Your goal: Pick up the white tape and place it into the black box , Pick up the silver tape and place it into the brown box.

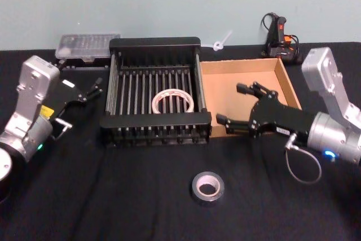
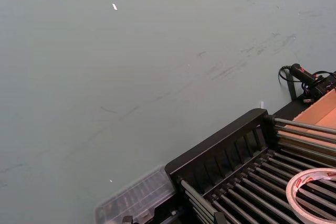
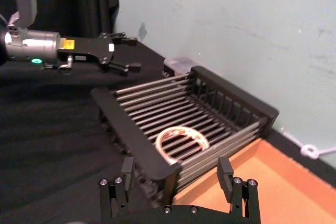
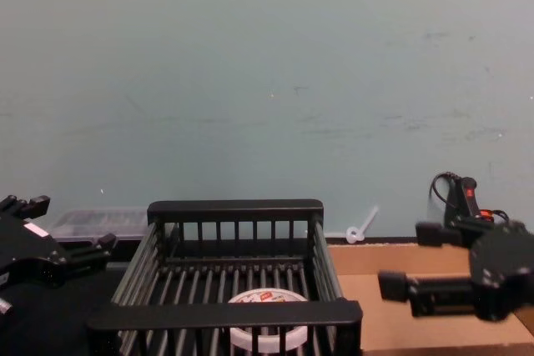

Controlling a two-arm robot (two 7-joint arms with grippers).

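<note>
The white tape (image 1: 173, 101) lies flat on the ribbed bottom of the black box (image 1: 155, 121), also seen as a ring (image 3: 181, 141) (image 4: 265, 296) (image 2: 315, 192). On the black cloth in front of the boxes rests the silver tape (image 1: 207, 188), free of both arms. The brown box (image 1: 248, 71) stands against the black box's right side. My right gripper (image 1: 232, 104) hovers open over the brown box's left part, holding nothing; its fingers (image 3: 226, 169) are spread wide. Left of the black box, my left gripper (image 1: 97, 88) is open and holds nothing.
A clear plastic case (image 1: 87, 46) sits left of the black box at the back. A black tool with orange parts (image 1: 279, 40) and a white plastic loop (image 1: 221, 42) lie by the wall at the back right. Bare cloth surrounds the silver tape.
</note>
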